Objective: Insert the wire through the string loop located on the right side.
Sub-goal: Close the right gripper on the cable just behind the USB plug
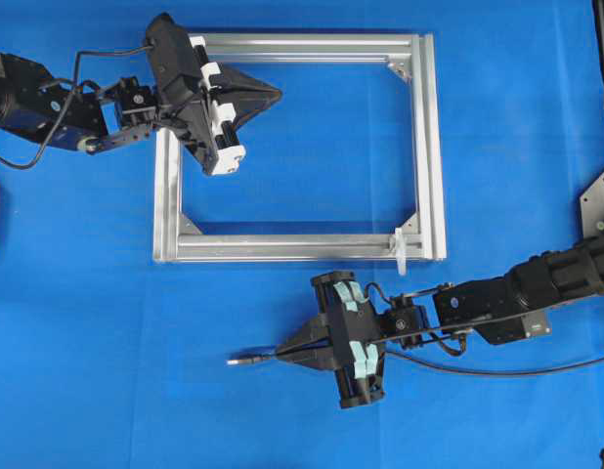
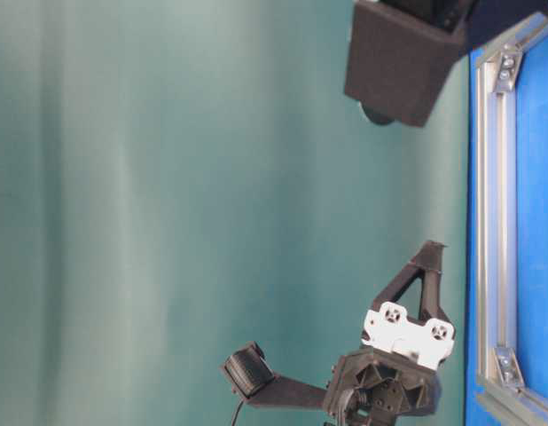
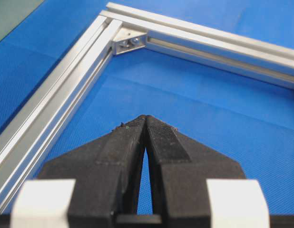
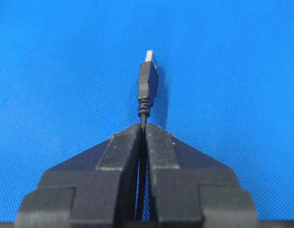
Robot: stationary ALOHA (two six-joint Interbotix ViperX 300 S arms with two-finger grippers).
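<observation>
Right gripper (image 4: 143,130) clamped on wire (image 4: 148,83), wrist view only; overhead adds string loop (image 1: 402,250); left gripper (image 3: 145,121) closed, empty.

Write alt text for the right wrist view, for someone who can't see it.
The right gripper, its black jaws closed, pinches the thin black wire just behind its plug. The small dark plug with its silvery tip sticks out ahead of the jaws, pointing away from the camera over plain blue table cloth. Nothing else is in view.

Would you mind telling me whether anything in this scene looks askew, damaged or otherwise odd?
Nothing stands out: the frame lies flat and square, the string loop sits at its lower right corner, and the wire looks undamaged.
</observation>
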